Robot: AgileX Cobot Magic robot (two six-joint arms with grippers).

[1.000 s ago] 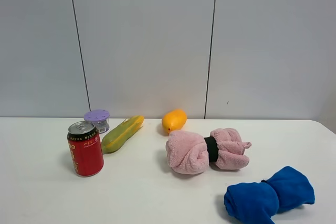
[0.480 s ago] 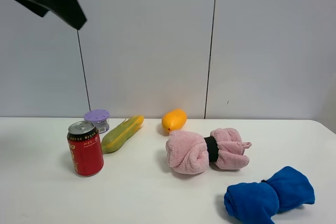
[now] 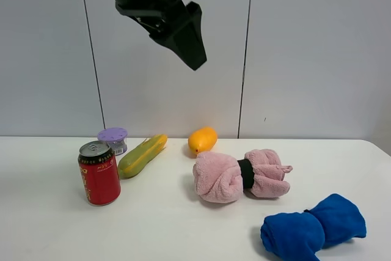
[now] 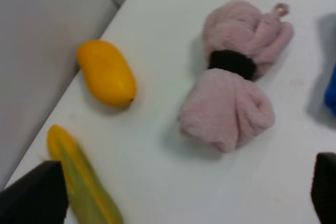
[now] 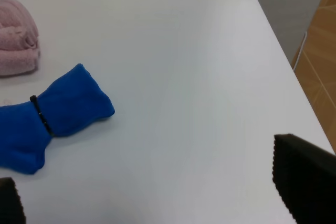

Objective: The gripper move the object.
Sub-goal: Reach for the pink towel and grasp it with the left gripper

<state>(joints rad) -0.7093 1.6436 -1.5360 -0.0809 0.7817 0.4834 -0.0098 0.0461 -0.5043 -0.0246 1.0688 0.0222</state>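
- White table (image 3: 49,224) meets a grey panelled wall (image 3: 305,47); wood floor (image 5: 323,77) beyond its edge.
- Pink towel (image 3: 241,175) lies mid-table, near a mango (image 3: 202,140).
- Left gripper (image 3: 186,41) hangs high, fingers wide; right gripper (image 5: 157,192) likewise wide.

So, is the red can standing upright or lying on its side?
Upright. The red can stands on its base on the white table, and its silver top with the pull tab faces up.
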